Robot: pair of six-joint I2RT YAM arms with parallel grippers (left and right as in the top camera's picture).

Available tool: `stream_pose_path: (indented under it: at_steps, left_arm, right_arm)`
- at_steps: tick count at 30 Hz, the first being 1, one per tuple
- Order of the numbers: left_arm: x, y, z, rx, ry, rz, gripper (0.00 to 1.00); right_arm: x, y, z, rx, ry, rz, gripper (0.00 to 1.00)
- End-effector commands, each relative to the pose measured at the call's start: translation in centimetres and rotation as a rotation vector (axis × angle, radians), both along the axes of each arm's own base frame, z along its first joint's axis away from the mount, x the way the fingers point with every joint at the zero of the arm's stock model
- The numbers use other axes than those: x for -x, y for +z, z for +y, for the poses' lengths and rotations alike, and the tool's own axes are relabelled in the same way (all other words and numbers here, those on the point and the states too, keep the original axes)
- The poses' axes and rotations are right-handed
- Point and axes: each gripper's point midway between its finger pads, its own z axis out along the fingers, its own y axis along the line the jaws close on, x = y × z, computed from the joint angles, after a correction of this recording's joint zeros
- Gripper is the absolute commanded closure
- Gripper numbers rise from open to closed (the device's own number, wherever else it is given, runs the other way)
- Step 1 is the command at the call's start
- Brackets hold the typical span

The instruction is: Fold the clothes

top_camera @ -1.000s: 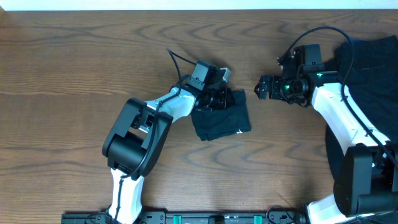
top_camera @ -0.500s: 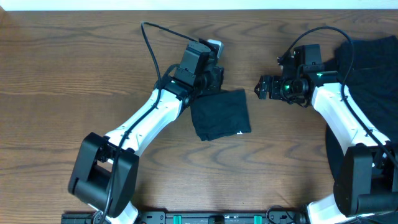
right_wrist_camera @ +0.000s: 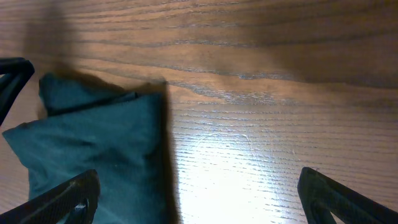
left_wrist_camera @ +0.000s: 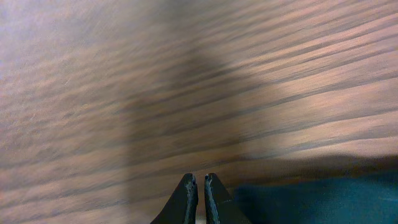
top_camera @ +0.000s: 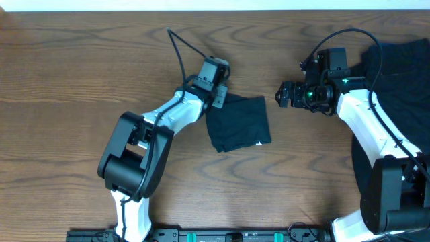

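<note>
A dark navy T-shirt (top_camera: pixel 238 123) lies folded into a small square packet in the middle of the table. It also shows in the right wrist view (right_wrist_camera: pixel 93 146) and at the lower right of the left wrist view (left_wrist_camera: pixel 317 199). My left gripper (top_camera: pixel 218 96) is shut and empty at the packet's upper left corner; its tips (left_wrist_camera: pixel 198 181) show closed over bare wood. My right gripper (top_camera: pixel 281 95) is open and empty, just right of the packet's upper right corner, its fingers (right_wrist_camera: pixel 199 193) spread wide.
A pile of dark cloth (top_camera: pixel 403 74) lies at the right edge of the wooden table (top_camera: pixel 80 81), behind the right arm. A black cable (top_camera: pixel 178 47) loops above the left wrist.
My left arm has swung: the wrist rose off the packet toward the back, then came down at its upper left corner. The packet and the right arm have not moved.
</note>
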Motion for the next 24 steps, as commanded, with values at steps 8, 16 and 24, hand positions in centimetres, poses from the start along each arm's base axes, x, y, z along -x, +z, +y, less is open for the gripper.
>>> stream_pose_path:
  at_steps: [8,16,24]
  left_arm:
    - [7.4,-2.8,-3.4,0.222,-0.131,0.364,0.93]
    - [14.3,-2.5,-4.8,0.351,-0.113,0.693,0.93]
    - [19.4,-2.5,-2.3,0.257,-0.027,0.92,0.93]
  right_arm:
    - [-0.2,0.7,-0.4,0.004,-0.003,-0.022,0.01]
    - [-0.2,0.7,-0.4,0.004,-0.003,-0.022,0.01]
    - [-0.2,0.7,-0.4,0.004,-0.003,-0.022,0.01]
